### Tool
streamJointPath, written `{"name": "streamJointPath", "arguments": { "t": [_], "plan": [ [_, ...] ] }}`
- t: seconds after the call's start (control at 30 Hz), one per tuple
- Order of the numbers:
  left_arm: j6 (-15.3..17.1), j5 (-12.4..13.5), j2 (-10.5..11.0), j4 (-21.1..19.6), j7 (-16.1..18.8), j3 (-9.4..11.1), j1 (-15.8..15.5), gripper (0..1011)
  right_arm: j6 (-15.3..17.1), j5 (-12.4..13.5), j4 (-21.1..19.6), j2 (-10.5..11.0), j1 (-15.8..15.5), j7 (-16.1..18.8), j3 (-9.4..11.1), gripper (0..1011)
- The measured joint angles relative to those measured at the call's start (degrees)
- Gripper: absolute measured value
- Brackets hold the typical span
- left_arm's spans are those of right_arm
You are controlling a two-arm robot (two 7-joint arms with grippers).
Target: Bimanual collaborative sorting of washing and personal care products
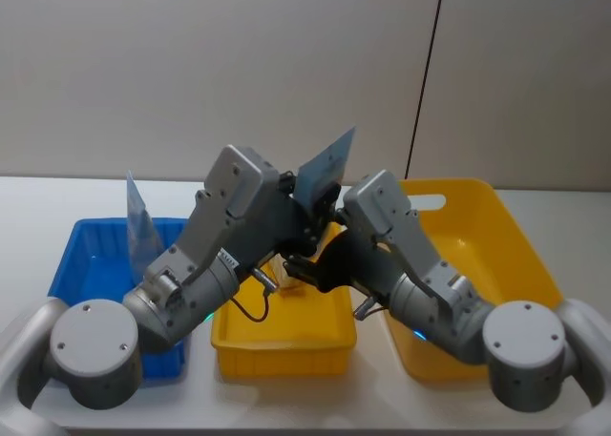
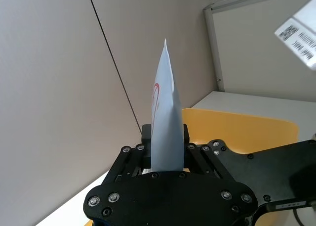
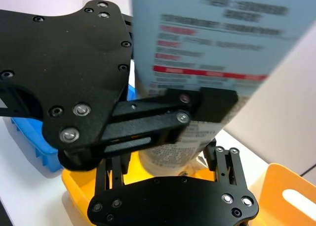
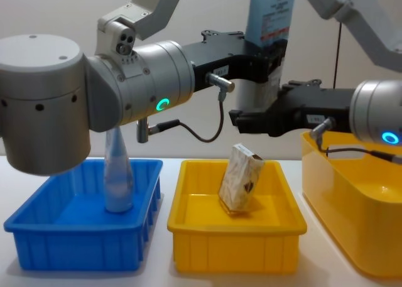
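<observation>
A tall pale tube (image 4: 271, 14) with a blue and red label stands upright above the middle bin. My left gripper (image 4: 275, 56) is shut on its middle, and the left wrist view shows the tube (image 2: 164, 122) edge-on between that gripper's (image 2: 166, 143) fingers. My right gripper (image 3: 170, 159) stands open around the tube's lower end (image 3: 170, 149), with a gap on one side; from the chest it (image 4: 251, 119) sits just under the left one. A clear cone-shaped bottle (image 4: 117, 174) stands in the blue bin (image 4: 38, 237). A beige mottled carton (image 4: 240, 176) leans in the small yellow bin (image 4: 232, 243).
A larger yellow bin (image 4: 352, 237) stands at the right on the white table (image 1: 573, 217). Both arms cross over the small yellow bin (image 1: 286, 350), between the blue bin (image 1: 86, 255) and the large yellow one (image 1: 496, 226). A grey wall rises behind.
</observation>
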Motion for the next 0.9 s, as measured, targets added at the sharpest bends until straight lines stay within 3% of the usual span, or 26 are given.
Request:
{"name": "streamJointPath", "arguments": {
  "t": [0.07,0.3,0.63,0.73,0.9],
  "plan": [
    [0.00,0.00,0.00,0.00,0.00,0.00,0.00,262,-0.32,-0.01,0.59,-0.15,0.42,0.04,-0.30,806],
    [0.00,0.01,-0.01,-0.01,0.04,0.00,0.00,282,-0.95,0.00,2.00,-0.60,1.32,-0.05,-0.98,657],
    [-0.01,-0.01,0.00,0.00,0.00,0.01,0.00,574,-1.52,0.01,2.83,-1.11,1.72,-0.86,-1.22,627],
    [-0.01,0.00,0.00,-0.01,-0.01,0.00,0.00,714,-1.64,0.04,2.89,-1.24,1.72,-1.13,-1.19,622],
    [-0.01,0.00,0.00,-0.01,-0.01,0.00,0.00,823,-1.71,0.11,2.87,-1.43,1.53,-1.55,-0.96,622]
  ]
}}
